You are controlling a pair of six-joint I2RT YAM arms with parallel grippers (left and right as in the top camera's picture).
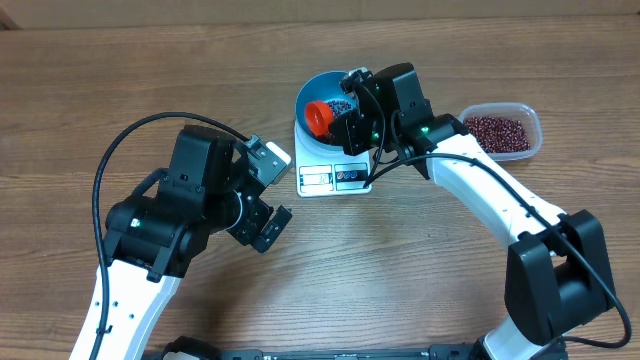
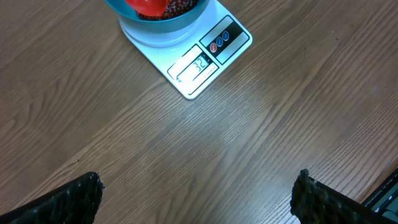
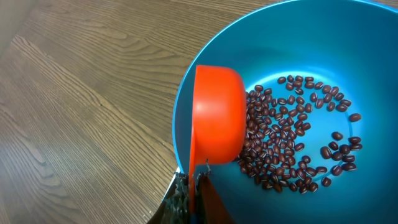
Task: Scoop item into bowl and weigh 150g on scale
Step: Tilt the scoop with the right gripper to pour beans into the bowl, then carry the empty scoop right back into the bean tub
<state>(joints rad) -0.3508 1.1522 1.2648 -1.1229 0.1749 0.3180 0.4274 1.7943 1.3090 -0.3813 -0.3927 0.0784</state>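
Left arm reaches from 7 o'clock, left gripper (image 2: 199, 199) spread wide. Right arm arcs from 4 toward 12 o'clock, right gripper (image 3: 193, 199) clamped on an orange scoop (image 3: 217, 115).

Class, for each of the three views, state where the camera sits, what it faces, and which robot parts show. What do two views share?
Overhead: above the table, looking straight down; left arm, right arm, open left tool, right tool show.
Left wrist: behind the left tool, looking down at the scale; its spread fingertips show.
Right wrist: looking into the blue bowl of beans; its shut tool holding the orange scoop shows.
Shared: both wrist views show the bowl and scoop.
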